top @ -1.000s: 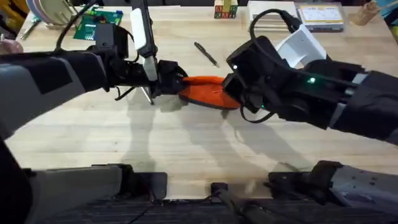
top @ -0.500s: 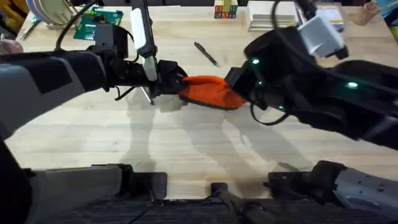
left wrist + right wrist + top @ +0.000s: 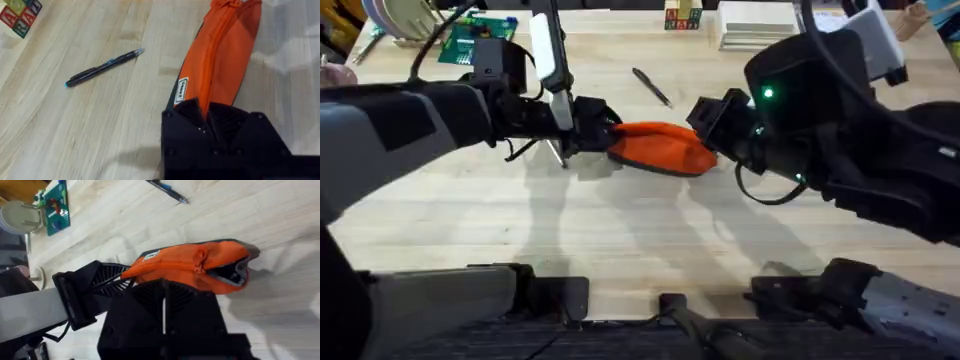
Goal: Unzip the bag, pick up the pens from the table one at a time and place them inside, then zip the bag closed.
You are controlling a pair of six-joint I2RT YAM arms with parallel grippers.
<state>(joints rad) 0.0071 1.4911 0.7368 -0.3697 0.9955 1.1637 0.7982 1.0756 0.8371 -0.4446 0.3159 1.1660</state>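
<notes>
Overhead, the orange bag [image 3: 660,147] is held up at mid-frame over the tabletop [image 3: 620,250], between the two arms. The left claw [image 3: 603,130] pinches the bag's left end, and the bulky dark right arm crowds in from the right, its claw [image 3: 708,128] close to the bag's right end; that claw is pressed together. One pen [image 3: 651,87] lies loose just above the bag, apart from it. Along the upper edge sit a green circuit board [image 3: 475,38], coloured letter blocks [image 3: 682,15] and a stack of books [image 3: 760,22]. From the left wrist, the bag [image 3: 220,55] runs away from the left claw [image 3: 205,117], whose fingers close on its near end beside a small white label [image 3: 181,91]; the pen [image 3: 102,67] and the blocks [image 3: 19,12] lie off to one side. From the right wrist, the bag's [image 3: 195,270] far end gapes, showing a grey lining, with a zipper pull [image 3: 200,267] partway along the top; the right arm's own black housing hides the bag's lower side.
</notes>
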